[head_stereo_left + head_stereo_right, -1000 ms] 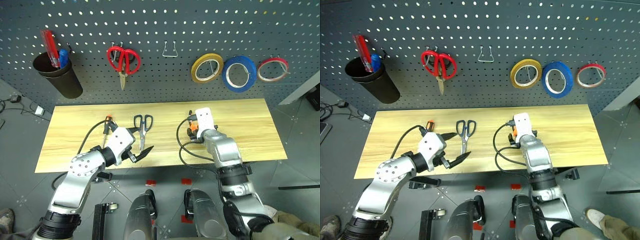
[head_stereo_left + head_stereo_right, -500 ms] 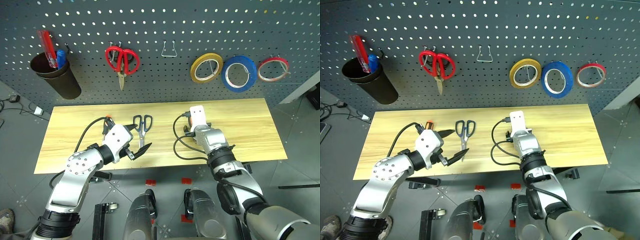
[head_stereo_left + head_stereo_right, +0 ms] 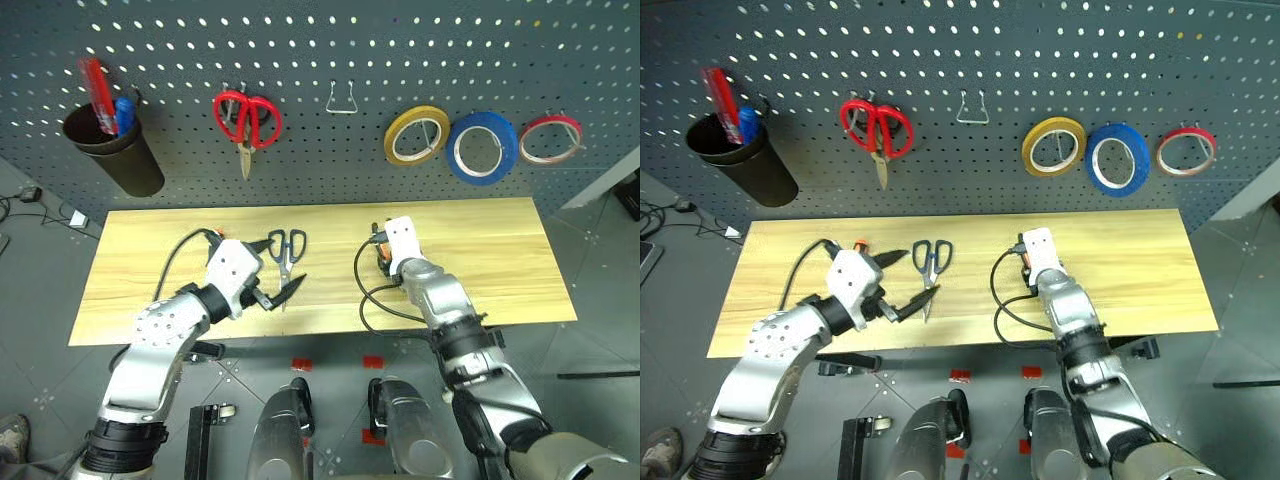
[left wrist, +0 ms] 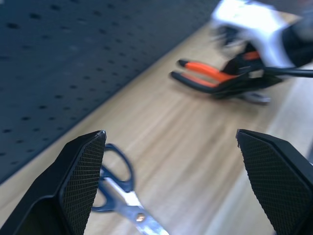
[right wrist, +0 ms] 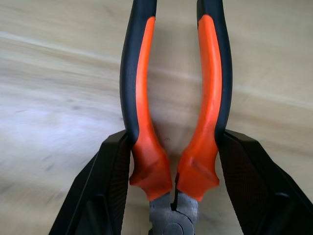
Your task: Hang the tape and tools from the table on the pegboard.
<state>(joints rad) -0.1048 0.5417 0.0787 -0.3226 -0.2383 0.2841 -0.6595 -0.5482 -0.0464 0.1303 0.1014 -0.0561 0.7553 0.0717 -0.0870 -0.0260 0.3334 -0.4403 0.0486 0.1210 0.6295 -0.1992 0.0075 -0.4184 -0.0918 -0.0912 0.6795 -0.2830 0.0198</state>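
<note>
Pegboard (image 3: 320, 60) behind the table (image 3: 500, 270) already carries the blue tape (image 3: 483, 147), between a yellow ring (image 3: 416, 134) and a thin red ring (image 3: 550, 138); red scissors (image 3: 247, 122) and a black cup (image 3: 115, 150) sit further along the pegboard, with an empty wire hook (image 3: 341, 97) between scissors and yellow ring.

Still on the table: steel scissors (image 3: 286, 255), pliers (image 5: 173, 98), and an orange-tipped screwdriver (image 3: 214, 235) just behind the left arm.

Change: a second ago the right hand (image 5: 173, 191) was wide over the pliers; now its jaws have narrowed and the pads press the orange grips near the pivot on both sides. Pliers look gripped but still lie at table level. Judgement: grasp just made, lift and carry to the free hook is next.

Left hand (image 4: 171, 181) stays wide, empty, just beside the scissors on the table.
</note>
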